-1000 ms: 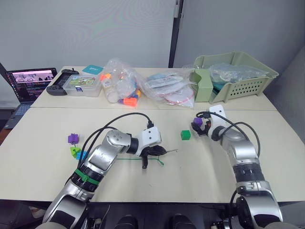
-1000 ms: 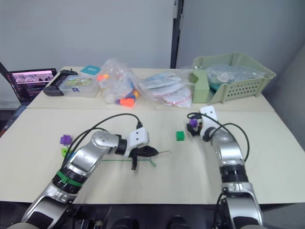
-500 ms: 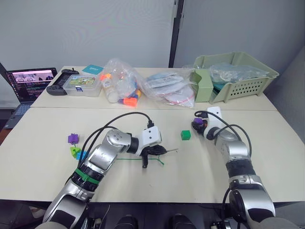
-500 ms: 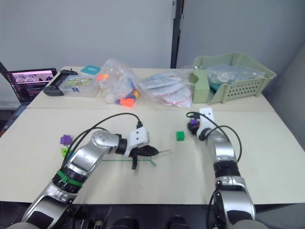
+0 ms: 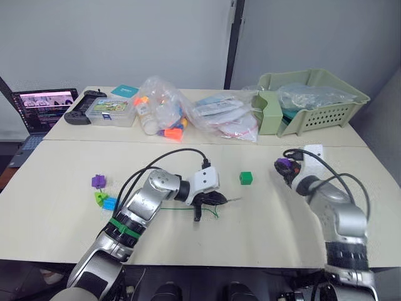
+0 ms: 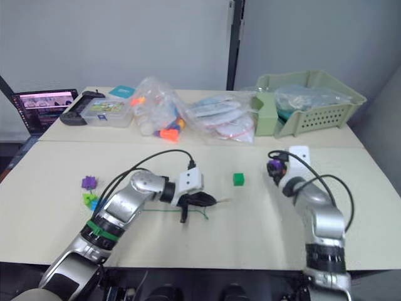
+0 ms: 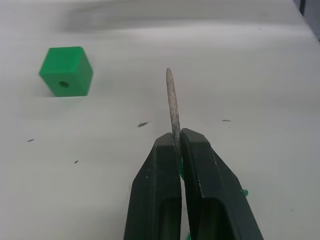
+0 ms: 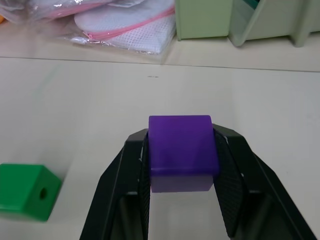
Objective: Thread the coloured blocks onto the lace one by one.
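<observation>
Left two-finger black gripper (image 7: 176, 142) low over the cream tabletop (image 5: 62, 219), fingers (image 7: 155, 195) pressed together on the thin green cord lace (image 5: 182, 209) just behind its stiff grey pointed tip (image 7: 172, 102); tip sticking out ahead of the fingers, aimed past the dark green holed cube (image 7: 66, 70), not touching it. Rest of cord trailing on the table under the left forearm, small loop by the gripper. Dark green cube (image 5: 245, 178) alone mid-table, between the two arms, hole facing sideways.

Right two-finger black gripper (image 8: 181, 150) raised over the table's right side, clamped on a purple cube (image 8: 182, 150), one finger on each side face; hole of that cube not visible. Same purple cube (image 5: 284, 164) seen from the head, well apart from the lace tip.

Second purple cube (image 5: 98, 182), lime green cube (image 5: 99, 198) and blue cube (image 5: 109, 203) clustered near the left edge, lime and blue touching or nearly so.

Far table: clear plastic bags with orange toys (image 5: 160, 113), pale green plastic basket (image 5: 313, 100), open laptop (image 5: 42, 110).
</observation>
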